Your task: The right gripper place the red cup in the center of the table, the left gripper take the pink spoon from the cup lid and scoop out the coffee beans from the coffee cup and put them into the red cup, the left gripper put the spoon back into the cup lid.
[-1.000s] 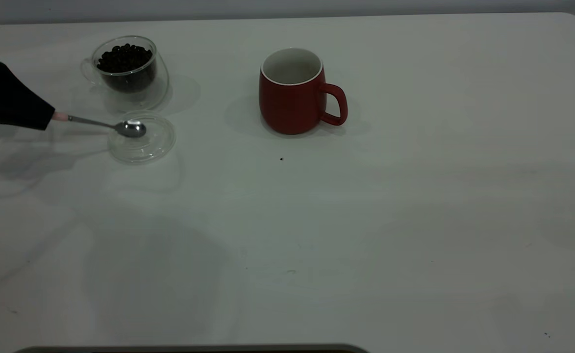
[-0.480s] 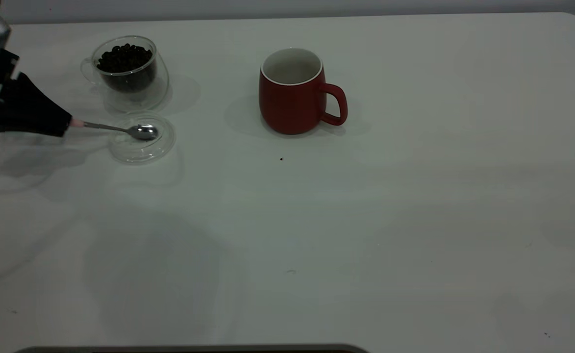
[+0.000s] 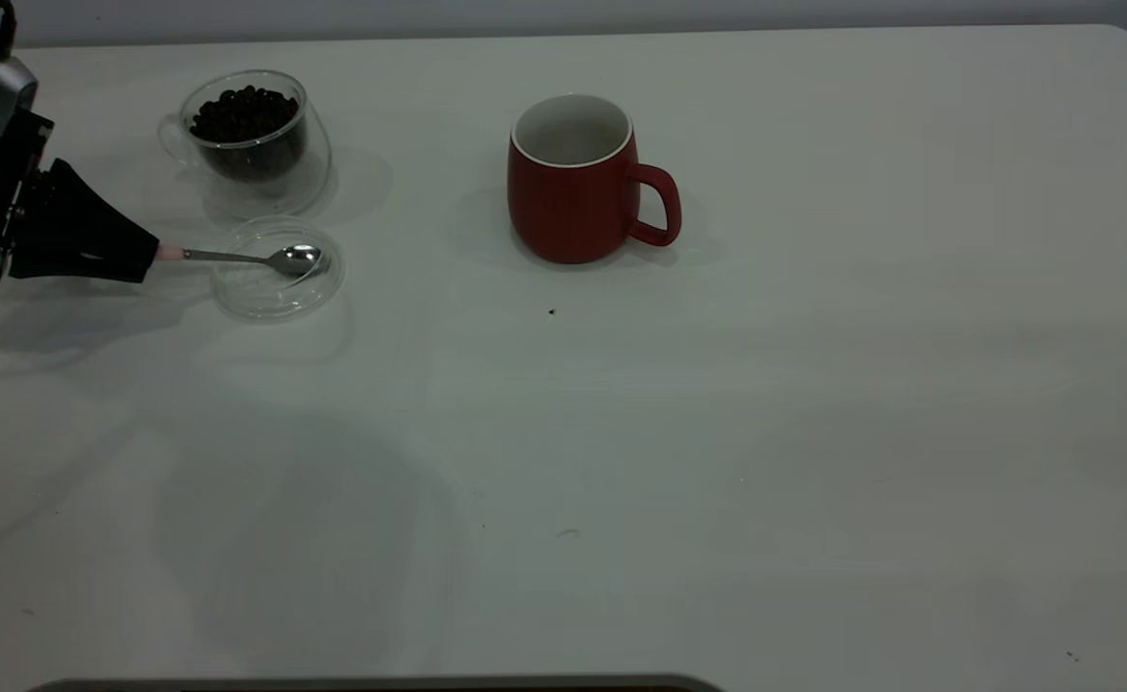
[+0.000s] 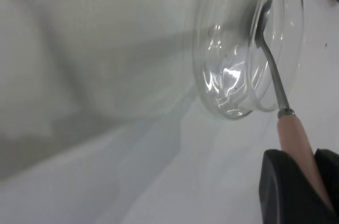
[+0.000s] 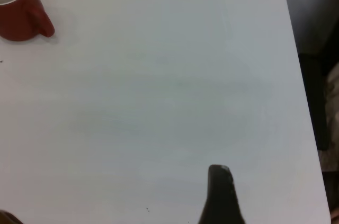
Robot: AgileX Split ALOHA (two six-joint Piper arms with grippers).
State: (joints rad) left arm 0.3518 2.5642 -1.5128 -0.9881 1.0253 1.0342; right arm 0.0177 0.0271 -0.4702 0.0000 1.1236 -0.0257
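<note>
Carrying pink spoon (image 3: pixel 254 258) rightward, left tool (image 3: pixel 145 254) clamped on handle; bowl now deeper over cup lid (image 3: pixel 278 268).

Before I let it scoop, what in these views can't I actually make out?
- Right gripper: right wrist view shows only one dark finger, cut by the edge; open or shut unclear. Absent from the exterior view.
- Pink spoon handle: mostly hidden inside the left gripper.
- Red cup: bottom of its inside hidden by its wall.
- Coffee beans: depth unclear through the glass.

pink spoon (image 4: pixel 294 134) in pincer (image 4: pixel 304 181)
</note>
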